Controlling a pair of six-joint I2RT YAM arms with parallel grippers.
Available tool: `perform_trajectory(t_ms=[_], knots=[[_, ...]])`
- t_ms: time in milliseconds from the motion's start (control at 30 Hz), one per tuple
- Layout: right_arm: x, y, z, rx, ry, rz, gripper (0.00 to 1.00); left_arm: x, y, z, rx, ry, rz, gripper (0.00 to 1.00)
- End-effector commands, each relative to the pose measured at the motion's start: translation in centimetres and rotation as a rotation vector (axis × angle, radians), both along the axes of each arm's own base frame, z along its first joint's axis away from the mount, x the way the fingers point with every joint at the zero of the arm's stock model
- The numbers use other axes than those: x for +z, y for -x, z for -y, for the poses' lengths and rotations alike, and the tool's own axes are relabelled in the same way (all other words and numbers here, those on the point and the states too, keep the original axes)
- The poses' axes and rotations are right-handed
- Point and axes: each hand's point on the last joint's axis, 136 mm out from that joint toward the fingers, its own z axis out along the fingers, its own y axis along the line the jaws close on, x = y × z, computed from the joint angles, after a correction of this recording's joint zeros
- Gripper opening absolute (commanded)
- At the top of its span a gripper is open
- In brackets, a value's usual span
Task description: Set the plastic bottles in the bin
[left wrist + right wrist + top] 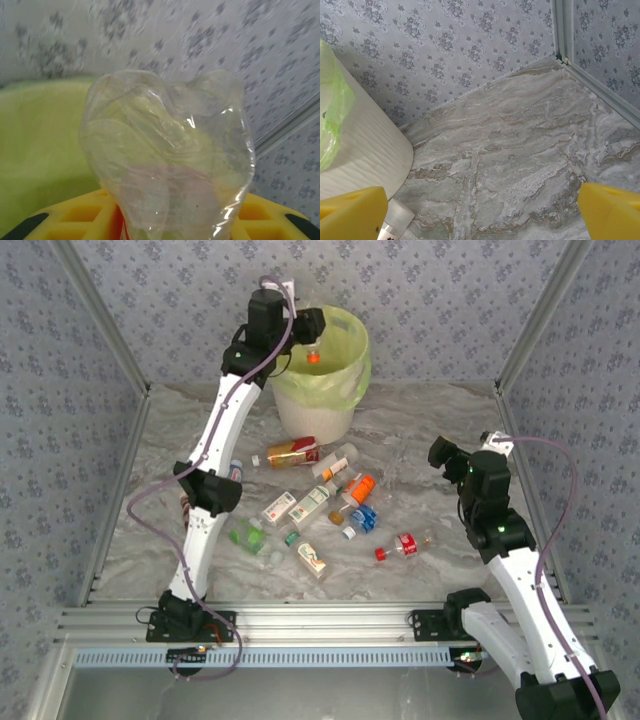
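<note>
So the left gripper [307, 332] is letting go of a crushed clear bottle [167, 150], right over the bin [312, 416] at 12 o'clock. The right gripper [480, 214] is wide open.

Left arm [215, 430] above bin [310, 420], bottles [293, 451] on table [450, 440]

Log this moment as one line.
left claw letting go of crushed clear bottle above bin; right claw open, empty; other bottles on table

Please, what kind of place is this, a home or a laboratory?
Probably a laboratory test booth: two robot arms are bolted to an aluminium rail, patterned wall panels in metal frames enclose a marble-look table, and bottles lie staged before a bin.
</note>
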Motion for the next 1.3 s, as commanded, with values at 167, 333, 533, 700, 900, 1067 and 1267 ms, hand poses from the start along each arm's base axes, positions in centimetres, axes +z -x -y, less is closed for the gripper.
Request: perform_trajectory(t_ms=[167, 333, 533, 700, 900, 1067, 1267], knots=[[1.5, 0.2, 0.4, -0.013, 0.006, 0.022, 1.00, -2.5, 0.8, -1.1, 0.041, -0.043, -0.114, 0.53], [0.4, -0.5, 0.0, 0.004, 0.014, -0.029, 1.00, -1.1, 2.4, -0.9, -0.002, 0.039, -0.167, 0.78], [-1.1, -1.0, 0.3, -0.026, 0.007, -0.095, 1.00, 2.5, 5.7, -0.4, -0.094, 0.062, -0.143, 0.99], [-2.5, -1.4, 0.7, -0.045, -0.003, -0.159, 1.00, 4.2, 7.0, -0.5, -0.120, 0.066, -0.123, 0.99], [-4.8, -1.3, 0.2, 0.003, -0.038, -0.234, 1.00, 5.8, 8.4, -0.6, -0.158, 0.056, -0.092, 0.99], [-7.6, 0.4, 1.0, -0.053, -0.119, -0.301, 1.00, 8.1, 10.4, -1.6, -0.171, 0.018, -0.038, 0.99], [-11.4, 3.7, 0.2, -0.076, -0.243, -0.477, 1.00, 7.7, 11.5, -3.2, -0.126, -0.039, -0.041, 0.99]])
